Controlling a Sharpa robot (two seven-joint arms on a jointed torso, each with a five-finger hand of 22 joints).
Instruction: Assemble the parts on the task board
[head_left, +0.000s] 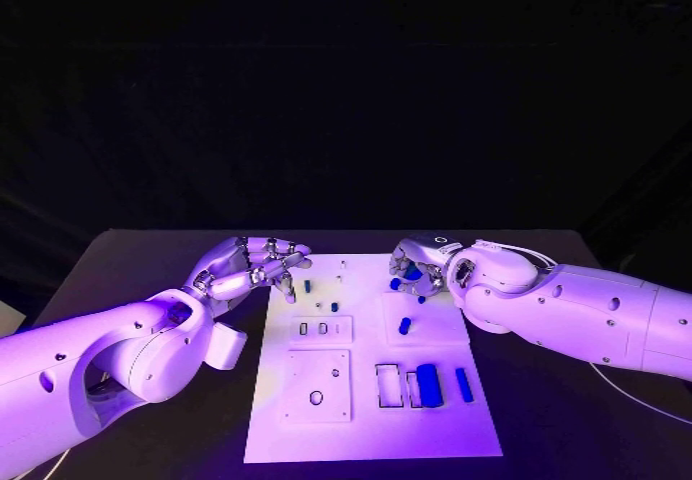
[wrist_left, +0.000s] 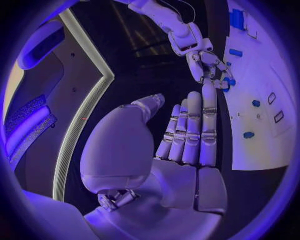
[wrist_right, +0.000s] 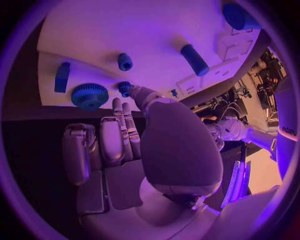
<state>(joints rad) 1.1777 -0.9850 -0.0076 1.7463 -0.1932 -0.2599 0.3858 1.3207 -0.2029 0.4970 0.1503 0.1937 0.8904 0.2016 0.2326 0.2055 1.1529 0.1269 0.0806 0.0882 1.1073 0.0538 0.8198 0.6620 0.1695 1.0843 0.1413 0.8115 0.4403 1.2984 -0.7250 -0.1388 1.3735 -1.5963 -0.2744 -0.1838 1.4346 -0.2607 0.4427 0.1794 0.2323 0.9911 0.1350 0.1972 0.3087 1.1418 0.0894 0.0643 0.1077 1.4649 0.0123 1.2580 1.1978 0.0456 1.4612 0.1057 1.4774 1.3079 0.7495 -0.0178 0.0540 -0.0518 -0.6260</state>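
On the black table (head_left: 116, 260) the white board (head_left: 372, 430) lies lengthwise, its near edge toward the robot. Near that edge, toward the board's right side, a thick blue cylinder (head_left: 428, 385) lies in a framed slot, with a thin blue bar (head_left: 464, 384) just beside it nearer the right edge. Further in, a short blue peg (head_left: 405, 325) lies right of the middle, and two small blue pieces (head_left: 335, 307) sit toward the far left part. The left hand (head_left: 257, 268) hangs over the board's far left edge, fingers straight and close together, thumb apart, holding nothing. The right hand (head_left: 421, 270) is at the far right part of the board, fingers bent down around blue pieces (head_left: 407, 274); whether it grips them I cannot tell. In the right wrist view its fingertip (wrist_right: 139, 92) touches a small blue piece (wrist_right: 124, 88), with a blue gear (wrist_right: 89, 95) near it.
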